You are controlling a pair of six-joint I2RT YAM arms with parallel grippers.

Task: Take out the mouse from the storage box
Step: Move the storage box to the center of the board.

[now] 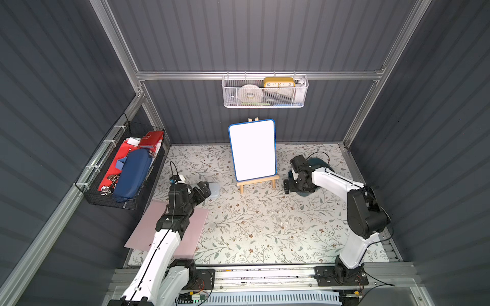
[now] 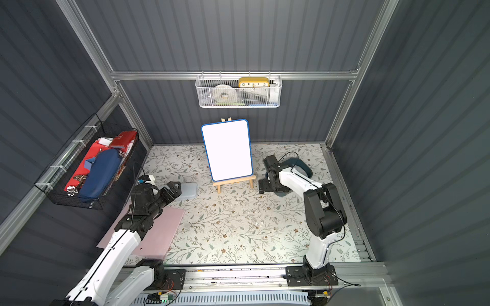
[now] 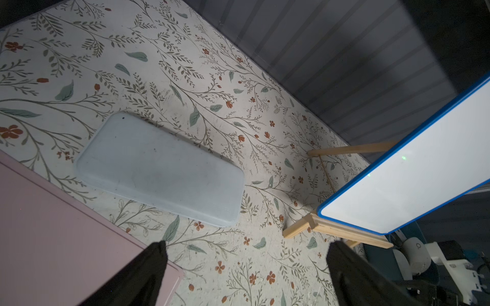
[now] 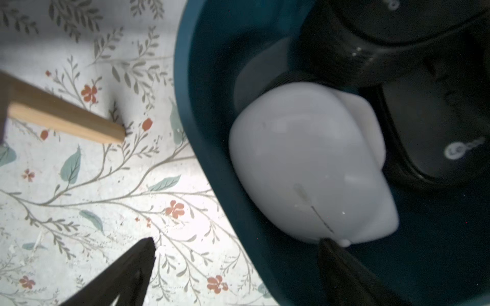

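The storage box [image 1: 321, 164] [image 2: 305, 169], a dark teal tub, stands at the back right of the table, mostly hidden under my right arm. In the right wrist view a white mouse [image 4: 305, 164] lies in the box [image 4: 201, 111] beside two black mice [image 4: 437, 132]. My right gripper [image 4: 238, 240] [image 1: 290, 186] is open and straddles the box's wall: one finger hangs over the table, the other is inside, by the white mouse's edge. My left gripper [image 3: 246, 243] [image 1: 204, 189] is open and empty, low over the table near a pale blue-grey case [image 3: 164, 169].
A whiteboard on a wooden easel [image 1: 252, 149] stands mid-back, its foot [image 4: 66, 124] close to the box. A pink sheet [image 1: 189, 225] lies under my left arm. A white mesh basket [image 1: 265, 91] hangs on the back wall and a black wire basket [image 1: 124, 167] on the left wall.
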